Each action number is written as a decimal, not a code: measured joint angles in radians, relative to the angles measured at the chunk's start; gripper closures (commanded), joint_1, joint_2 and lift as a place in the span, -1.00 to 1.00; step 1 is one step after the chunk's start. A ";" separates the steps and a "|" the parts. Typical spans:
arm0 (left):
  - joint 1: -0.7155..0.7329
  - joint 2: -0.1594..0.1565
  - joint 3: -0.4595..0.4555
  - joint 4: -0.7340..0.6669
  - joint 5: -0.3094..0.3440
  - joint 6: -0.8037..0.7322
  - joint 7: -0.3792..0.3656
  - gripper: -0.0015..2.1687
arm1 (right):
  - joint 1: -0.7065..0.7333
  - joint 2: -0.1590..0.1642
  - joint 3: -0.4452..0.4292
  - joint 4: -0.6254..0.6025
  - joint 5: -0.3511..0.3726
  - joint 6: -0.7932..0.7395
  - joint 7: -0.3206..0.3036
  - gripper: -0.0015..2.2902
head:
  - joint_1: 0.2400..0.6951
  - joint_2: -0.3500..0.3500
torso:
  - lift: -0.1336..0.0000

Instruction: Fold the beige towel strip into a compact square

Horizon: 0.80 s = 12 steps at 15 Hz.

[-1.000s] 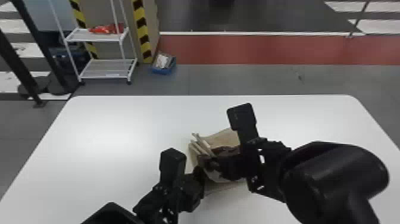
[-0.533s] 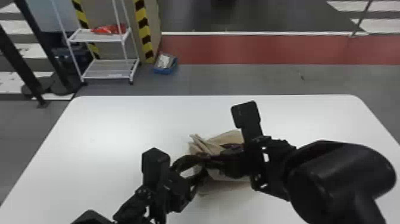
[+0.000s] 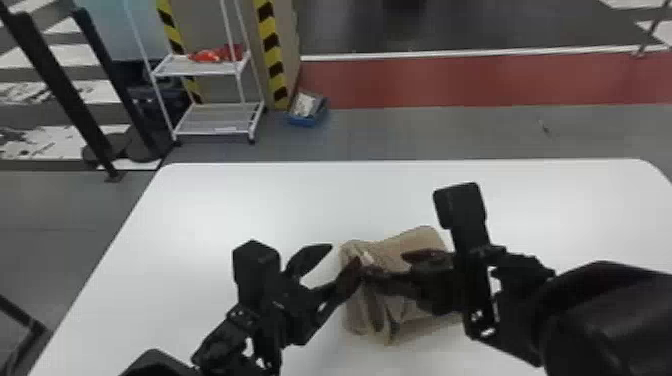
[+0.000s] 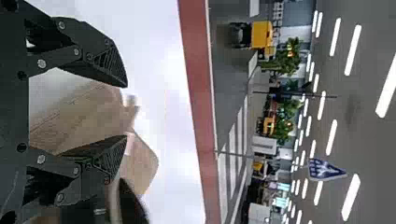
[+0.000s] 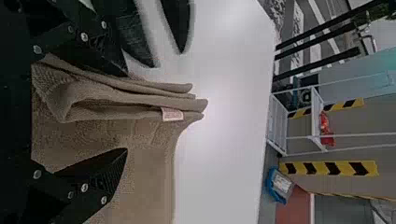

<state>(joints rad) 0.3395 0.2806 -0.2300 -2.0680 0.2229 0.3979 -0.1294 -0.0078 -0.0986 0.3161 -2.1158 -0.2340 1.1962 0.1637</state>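
Left gripper (image 3: 341, 257) stands spread beside the beige towel strip (image 3: 420, 239), which lies part-folded, inboard of the desk's (image 3: 200, 210) far edge. Right gripper (image 5: 126, 112), also spread, has just shifted rightward; fold apparently released, square unfinished.

A white table (image 3: 240, 200) in a big hall, with a rack (image 3: 220, 121) behind it.
The rack is of white metal with two shelves, and on the upper one lies a red item (image 3: 209, 56); at its back, yellow-and-black striped bands (image 3: 271, 47) go up a beige panel (image 3: 210, 25). Near the rack, a blue container (image 3: 306, 121) stands on the grey floor (image 3: 425, 132), beside a red floor strip (image 3: 450, 82). Dark posts (image 3: 65, 82) are at the left side. The left wrist view has also green plants (image 4: 288, 60), a yellow vehicle (image 4: 262, 35) and bright ceiling lights (image 4: 352, 50).
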 measured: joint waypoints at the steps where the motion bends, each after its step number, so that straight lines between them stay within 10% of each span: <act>1: 0.000 -0.001 -0.003 0.003 0.000 0.000 0.001 -0.45 | 0.015 0.000 -0.008 -0.015 0.001 -0.029 0.001 -0.67 | 1.00 0.30 | -0.85; 12: -0.007 -0.009 -0.019 0.012 0.002 -0.002 0.005 -0.45 | 0.078 -0.011 -0.094 -0.087 -0.022 -0.092 0.030 -0.67 | 1.00 0.17 | -0.85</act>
<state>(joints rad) 0.3324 0.2712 -0.2486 -2.0559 0.2253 0.3961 -0.1241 0.0701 -0.1096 0.2222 -2.2029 -0.2562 1.1047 0.1937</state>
